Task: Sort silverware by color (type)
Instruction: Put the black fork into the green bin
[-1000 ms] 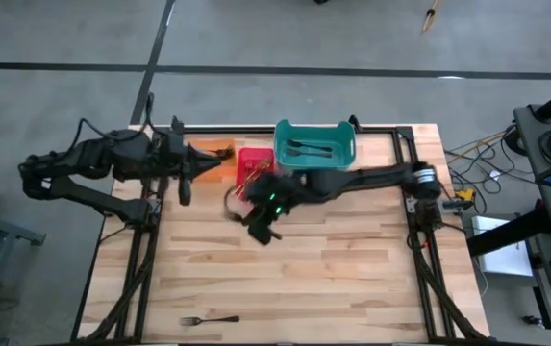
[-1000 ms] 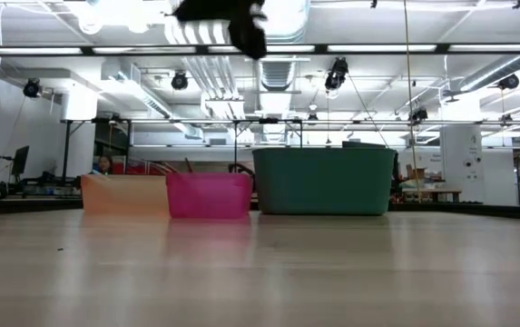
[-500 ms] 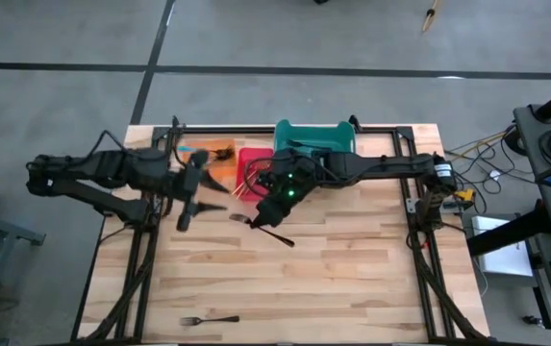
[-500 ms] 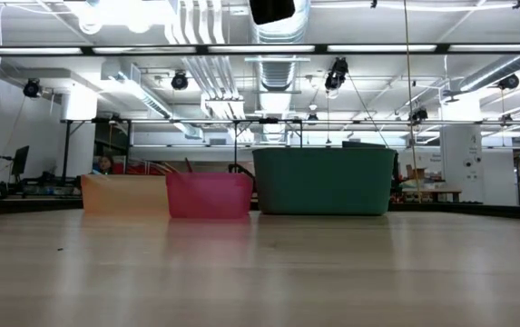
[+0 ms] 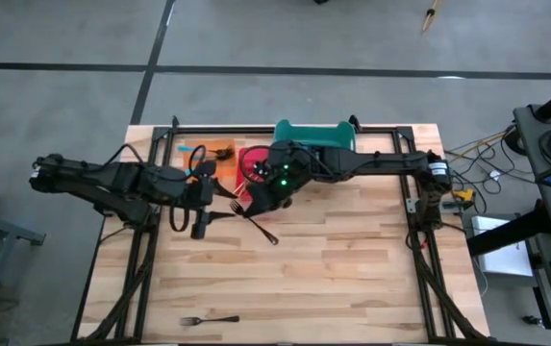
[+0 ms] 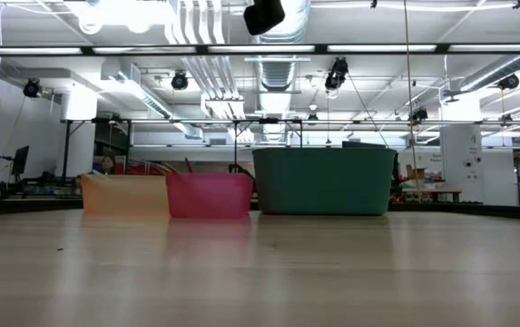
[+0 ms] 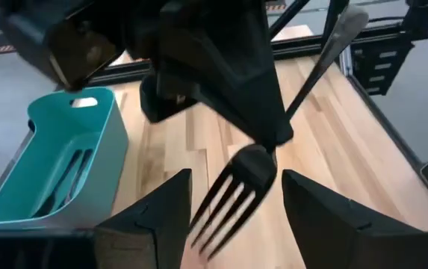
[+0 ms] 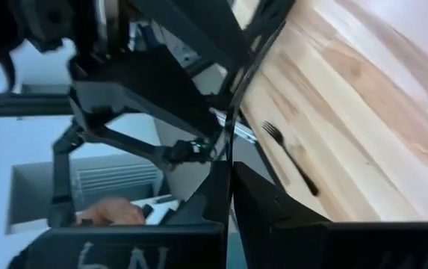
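Right gripper: above the table just in front of the red bin, fingers pinched shut on a dark grey fork; the fork juts from the fingertips, tines toward the left arm, handle slanting out over the wood.
Held fork, left wrist view: the same dark grey fork sits between that arm's two spread fingers; contact cannot be made out.
Left gripper: beside the right gripper, near the orange bin, jaws wide apart, holding nothing.
Loose fork: lies flat near the table's front edge, well apart from both arms; also seen in the right wrist view.
Teal bin: at the back of the table, partly under the right arm; left wrist view shows dark forks lying inside it.
Bin row, low view: orange bin, red bin, teal bin side by side.
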### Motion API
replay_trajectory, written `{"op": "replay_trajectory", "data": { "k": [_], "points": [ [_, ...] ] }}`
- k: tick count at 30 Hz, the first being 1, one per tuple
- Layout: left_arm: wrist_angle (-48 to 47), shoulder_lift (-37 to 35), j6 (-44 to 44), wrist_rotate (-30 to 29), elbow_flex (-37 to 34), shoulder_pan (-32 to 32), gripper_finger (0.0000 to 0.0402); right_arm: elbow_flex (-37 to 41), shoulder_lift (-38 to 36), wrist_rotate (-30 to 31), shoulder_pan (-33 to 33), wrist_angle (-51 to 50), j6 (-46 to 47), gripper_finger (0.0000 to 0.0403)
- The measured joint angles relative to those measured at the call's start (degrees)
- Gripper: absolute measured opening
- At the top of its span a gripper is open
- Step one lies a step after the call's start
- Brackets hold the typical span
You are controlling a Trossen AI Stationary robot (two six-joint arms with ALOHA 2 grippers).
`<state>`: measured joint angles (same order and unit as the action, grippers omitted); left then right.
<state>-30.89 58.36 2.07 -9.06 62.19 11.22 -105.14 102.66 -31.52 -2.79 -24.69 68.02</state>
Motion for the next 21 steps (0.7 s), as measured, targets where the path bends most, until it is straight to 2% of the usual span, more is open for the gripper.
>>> {"op": "replay_trajectory", "data": {
  "k": [9, 12, 16, 21],
  "points": [
    [-3.1, -0.2, 0.0, 0.6, 0.0, 0.0, 0.0146, 0.0, 2.4, 0.0, -0.2, 9.8, 4.2, 0.0006],
    [-3.2, -0.2, 0.0, 0.8, 0.0, 0.0, 0.0103, 0.0, 3.0, 0.0, -0.3, 10.0, 3.9, 0.0007],
    [-3.7, -0.3, -0.1, 1.0, 0.0, 0.0, 0.0017, 0.0, 3.5, 0.3, -0.4, 10.7, 3.1, 0.0009],
    [-5.1, -0.3, -1.8, 1.0, 0.0, 0.0, 0.0003, 0.0, 3.6, 1.7, -0.7, 10.2, 0.1, 0.0009]
  ]
}}
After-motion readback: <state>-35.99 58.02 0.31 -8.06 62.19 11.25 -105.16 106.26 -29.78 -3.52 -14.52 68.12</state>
